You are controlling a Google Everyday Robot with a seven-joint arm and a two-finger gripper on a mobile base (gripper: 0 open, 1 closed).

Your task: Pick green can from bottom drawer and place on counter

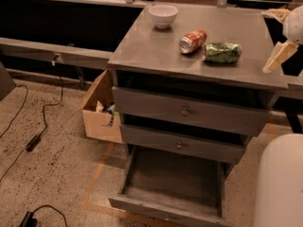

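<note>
On the speckled floor at far left, black cables (47,105) trail past a small power brick (32,142). An open cardboard box (97,119) with odds and ends inside stands just beside the grey drawer cabinet, and a strip of orange tape (97,176) runs along the floor in front of it.

The cabinet's brushed-metal counter (156,48) carries three things. A white bowl (163,15) sits upright near the back edge. A red-orange soda can (192,40) lies on its side further right, silver end facing the front. Close beside that is the green can (222,52), also lying on its side, near the counter's front right; from here I cannot tell whether the two cans touch.

Below the counter the two upper drawers (184,111) are shut, each with a small round knob. Under them the bottom drawer (175,178) stands open, its bare grey floor showing behind the low front wall.

At the far right the robot's tool (267,41) hangs over the counter's right edge, to the right of the green can and clear of it. Its two pale fingers (279,56) are spread wide, one towards the back of the counter and one towards the front, and they grip nothing. The arm behind it runs out of sight at the right edge, and the robot's rounded white body (281,183) fills the lower right corner, just beside the open bottom drawer
</note>
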